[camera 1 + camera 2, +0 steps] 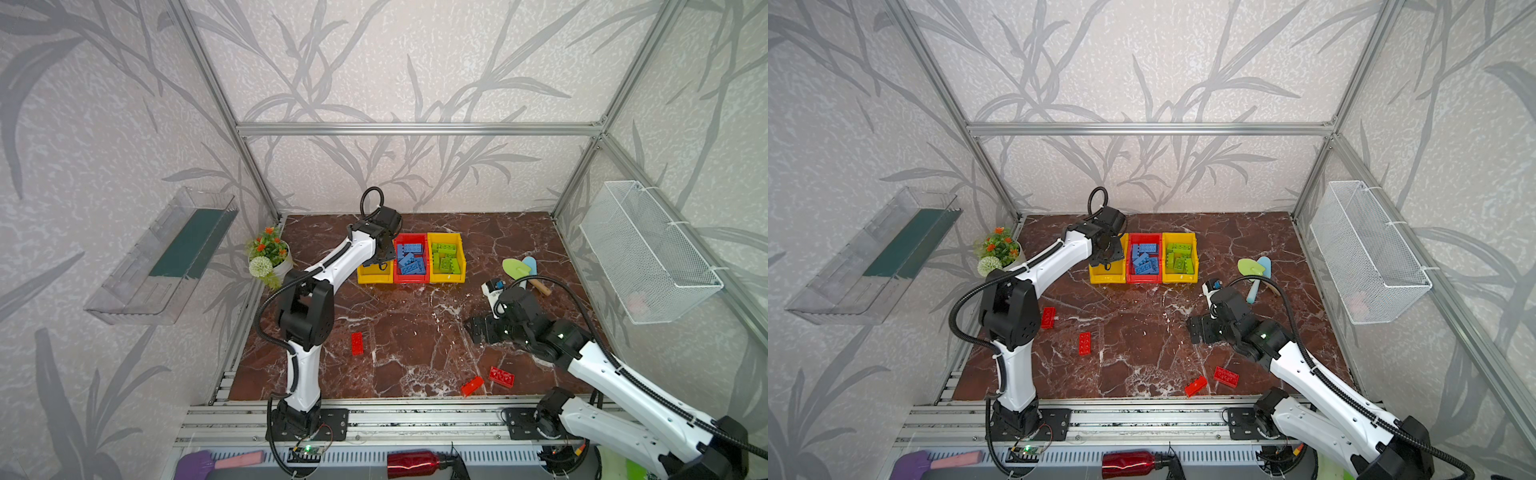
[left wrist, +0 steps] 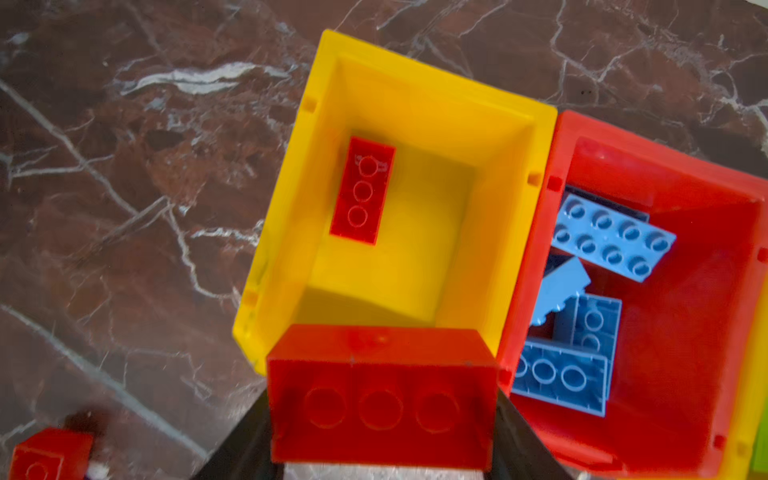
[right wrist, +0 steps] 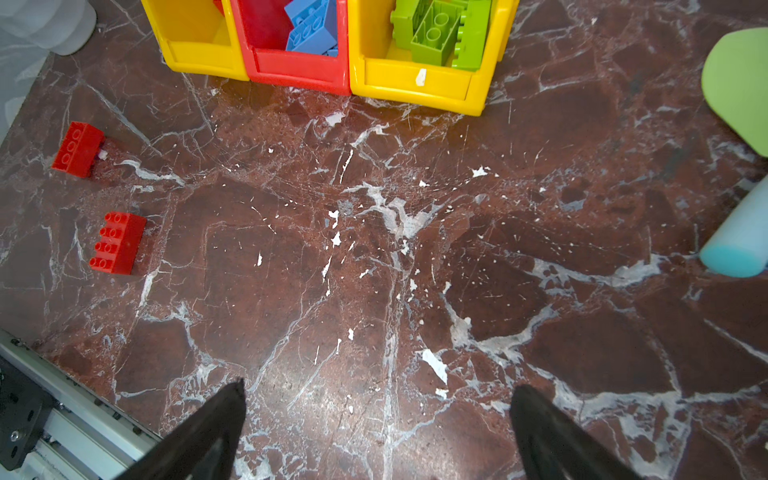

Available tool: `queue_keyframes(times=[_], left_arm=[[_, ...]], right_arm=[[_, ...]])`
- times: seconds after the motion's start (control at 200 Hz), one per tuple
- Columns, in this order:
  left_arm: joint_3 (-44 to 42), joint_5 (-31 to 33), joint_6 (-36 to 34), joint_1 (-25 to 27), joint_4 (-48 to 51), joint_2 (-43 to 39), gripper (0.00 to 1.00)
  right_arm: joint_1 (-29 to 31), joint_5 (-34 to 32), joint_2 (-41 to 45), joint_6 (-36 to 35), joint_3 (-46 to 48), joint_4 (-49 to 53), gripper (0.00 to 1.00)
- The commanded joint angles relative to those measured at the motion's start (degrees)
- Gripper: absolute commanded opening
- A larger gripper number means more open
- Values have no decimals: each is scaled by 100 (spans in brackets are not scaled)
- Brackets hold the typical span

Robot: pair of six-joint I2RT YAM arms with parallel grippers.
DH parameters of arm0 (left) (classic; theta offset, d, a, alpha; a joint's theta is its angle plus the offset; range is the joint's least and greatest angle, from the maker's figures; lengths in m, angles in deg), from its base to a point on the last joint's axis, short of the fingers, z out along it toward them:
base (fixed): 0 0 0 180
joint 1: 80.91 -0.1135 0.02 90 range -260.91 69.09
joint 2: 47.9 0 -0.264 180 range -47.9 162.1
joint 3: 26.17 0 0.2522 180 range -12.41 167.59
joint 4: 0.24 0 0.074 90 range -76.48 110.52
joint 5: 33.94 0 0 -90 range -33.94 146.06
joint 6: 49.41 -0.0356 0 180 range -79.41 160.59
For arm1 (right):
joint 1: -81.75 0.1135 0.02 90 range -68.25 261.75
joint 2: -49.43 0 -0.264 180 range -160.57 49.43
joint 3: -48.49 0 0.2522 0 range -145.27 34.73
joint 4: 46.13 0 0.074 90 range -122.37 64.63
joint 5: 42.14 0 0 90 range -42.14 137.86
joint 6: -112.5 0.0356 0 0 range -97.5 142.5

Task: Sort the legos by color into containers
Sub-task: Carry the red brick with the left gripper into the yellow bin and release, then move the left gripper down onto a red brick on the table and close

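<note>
Three bins (image 1: 411, 277) side by side
We see blue bricks (image 2: 611, 239) in the red bin (image 2: 665, 158), lime bricks (image 3: 432, 33) in the right yellow bin (image 3: 415, 89) and one red brick (image 2: 362, 191) (underside up) in the left yellow bin (image 2: 432, 89). Above it the left gripper (image 2: 380, 415) clamps a second red brick (image 2: 380, 374). The right gripper (image 3: 378, 415) stands wide apart over the table (image 3: 374, 249).

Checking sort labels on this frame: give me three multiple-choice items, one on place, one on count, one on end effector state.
1. Which bin holds the blue bricks? A yellow B red C none
2. How many loose red bricks lie on the table? A one B four C seven
3. The right end effector is: A open, empty B shut on a brick C out of view
Key: 1 B, they fill the red bin. 2 B, four show in a top view. 3 A, its fingers stand apart over bare marble.
</note>
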Motion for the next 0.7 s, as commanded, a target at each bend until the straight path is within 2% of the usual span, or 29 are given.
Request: queue_keyframes(times=[0.0, 0.06, 0.16, 0.3, 0.435, 0.545, 0.695], left_arm=[[661, 60, -202, -141, 585, 437, 63], [983, 16, -238, -186, 709, 654, 79], [1266, -130, -261, -204, 770, 803, 94], [1093, -286, -177, -149, 637, 487, 95], [381, -201, -139, -70, 462, -283, 95], [-534, 52, -121, 60, 370, -1100, 95], [-2212, 296, -28, 286, 229, -2357, 92]], right_arm=[[-54, -138, 37, -71, -204, 194, 99], [-109, -132, 8, -73, -229, 204, 99], [-192, -147, -68, -127, -279, 194, 100], [-239, -121, -161, -171, -293, 118, 99], [-242, -8, -187, -197, -282, 66, 99], [-241, 135, -161, -208, -235, 38, 99], [-233, 543, -102, -135, -181, -96, 99]])
